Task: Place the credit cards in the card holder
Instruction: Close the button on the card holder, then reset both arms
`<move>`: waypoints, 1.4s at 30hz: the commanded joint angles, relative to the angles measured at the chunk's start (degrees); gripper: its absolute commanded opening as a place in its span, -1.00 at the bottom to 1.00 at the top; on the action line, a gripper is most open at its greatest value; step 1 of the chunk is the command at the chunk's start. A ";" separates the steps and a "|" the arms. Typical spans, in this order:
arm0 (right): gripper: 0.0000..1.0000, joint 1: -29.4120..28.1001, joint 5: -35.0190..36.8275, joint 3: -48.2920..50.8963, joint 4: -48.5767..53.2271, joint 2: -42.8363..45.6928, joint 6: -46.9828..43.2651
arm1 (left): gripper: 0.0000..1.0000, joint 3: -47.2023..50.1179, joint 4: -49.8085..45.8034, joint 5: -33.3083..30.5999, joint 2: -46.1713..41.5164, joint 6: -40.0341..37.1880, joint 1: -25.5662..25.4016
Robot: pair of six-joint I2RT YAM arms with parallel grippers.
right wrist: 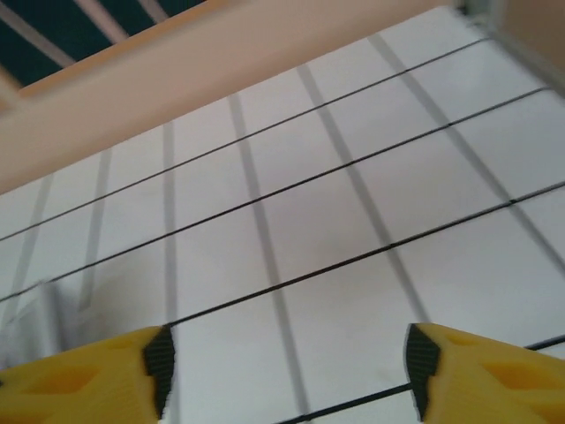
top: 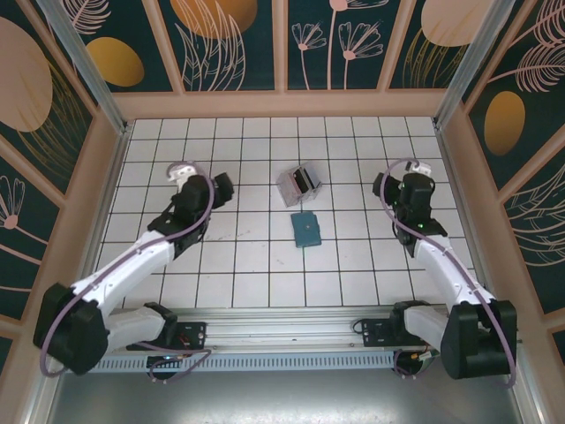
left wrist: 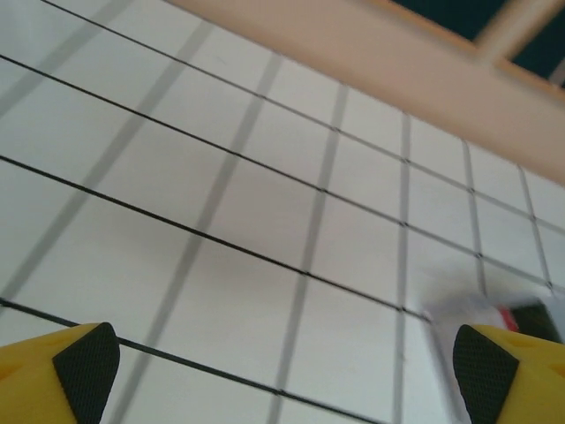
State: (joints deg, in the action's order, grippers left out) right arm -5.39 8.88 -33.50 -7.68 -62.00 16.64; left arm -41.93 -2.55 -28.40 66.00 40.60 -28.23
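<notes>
Since both arms are bolted at the near edge of the table (top: pixel 238 265), the closest task item to them is the card holder (top: pixel 307 230). It lies flat and teal near the middle, seemingly folded shut, touching nothing. A little farther out, the left pincer (top: pixel 218 188) and the right pincer (top: pixel 385 187) flank the centre, each well apart from the holder. Both are released: on the left wrist view the left pincer (left wrist: pixel 282 380) has its pads spread wide over bare tiles, and the right pincer (right wrist: pixel 291 380) likewise holds nothing. At about the same depth, just beyond the holder, a clear stand (top: pixel 287 190) sits at an angle, and the credit cards (top: pixel 305 180) appear to be propped in it. How many there are is too small to tell.

The risks lie in the light props. A pincer closing on a thin card could drag or tip the stand and scatter the cards flat, where they are hard to pinch. The unheld holder could slide away when a card presses into it, and it probably needs opening first.
</notes>
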 commanded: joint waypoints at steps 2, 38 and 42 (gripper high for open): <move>0.67 1.44 12.26 9.68 -22.46 -1.10 -3.45 | 0.98 6.36 6.40 -12.26 -4.80 -0.54 4.96; 0.98 6.52 -5.47 20.78 -64.96 -26.32 -15.03 | 0.98 26.23 70.58 9.35 19.21 -35.39 24.76; 0.98 6.52 -5.46 20.79 -64.98 -26.29 -15.02 | 0.98 31.16 83.63 19.38 22.44 -38.07 25.94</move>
State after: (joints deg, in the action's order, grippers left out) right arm 1.04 4.58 -12.14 -69.73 -88.03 2.13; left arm -13.91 70.74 -17.32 85.95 5.41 -3.05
